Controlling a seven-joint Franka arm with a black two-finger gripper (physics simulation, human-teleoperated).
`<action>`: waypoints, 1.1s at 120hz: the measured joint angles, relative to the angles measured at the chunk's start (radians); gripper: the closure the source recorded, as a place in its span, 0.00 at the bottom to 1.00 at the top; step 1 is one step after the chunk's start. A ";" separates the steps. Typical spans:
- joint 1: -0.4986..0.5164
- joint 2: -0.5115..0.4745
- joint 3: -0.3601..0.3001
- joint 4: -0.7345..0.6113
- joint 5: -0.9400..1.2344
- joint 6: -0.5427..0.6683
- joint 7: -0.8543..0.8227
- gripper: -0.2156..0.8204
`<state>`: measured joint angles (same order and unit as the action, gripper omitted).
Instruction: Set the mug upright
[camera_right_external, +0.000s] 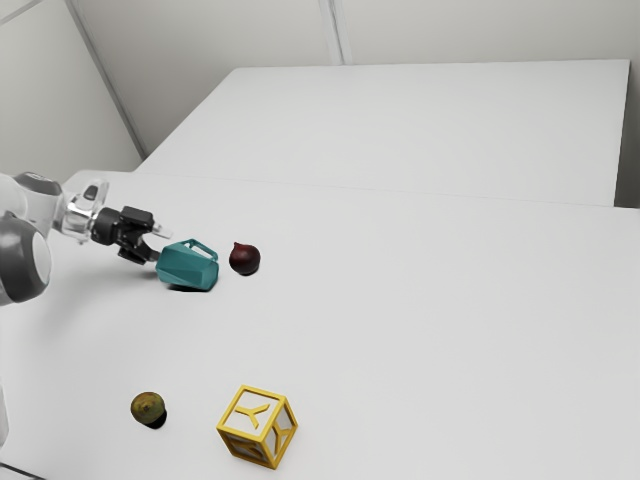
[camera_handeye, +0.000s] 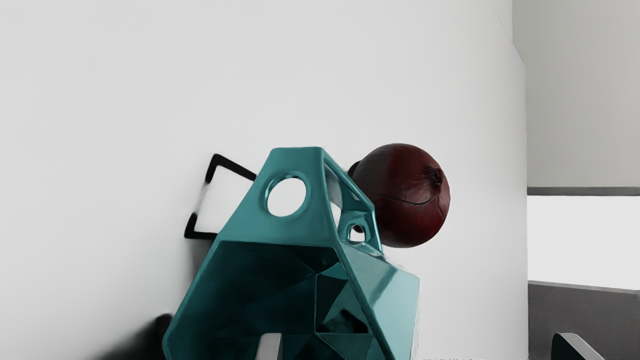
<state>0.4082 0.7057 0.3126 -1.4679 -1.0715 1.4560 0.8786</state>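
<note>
See a teal mug (camera_right_external: 188, 268) lying on its side on the pale surface (camera_right_external: 400, 330), with its mouth facing the black gripper (camera_right_external: 162, 245) and its handle (camera_handeye: 295, 230) uppermost. Find the two fingers (camera_handeye: 270, 347) standing well apart, with one in front of the dark mouth in the wrist view and the other out past the mug's wall. Cannot tell whether either touches the mug. Next, spot a dark red onion (camera_right_external: 245, 259) near the mug, on the side away from the gripper. Farther out, well apart from both, notice a small greenish-brown round fruit (camera_right_external: 148, 407) toward the near edge of the exterior view, then, to the exterior view's right of it, a yellow-framed cube (camera_right_external: 257, 427) with pale faces and yellow Y-shaped marks.
</note>
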 joint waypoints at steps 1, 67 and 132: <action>-0.002 -0.001 0.000 -0.004 -0.001 -0.001 0.002 0.23; -0.042 -0.076 0.000 -0.130 0.002 -0.019 0.085 0.45; -0.050 -0.079 0.000 -0.130 0.005 -0.012 0.105 0.94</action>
<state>0.3580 0.6264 0.3130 -1.5983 -1.0668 1.4444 0.9840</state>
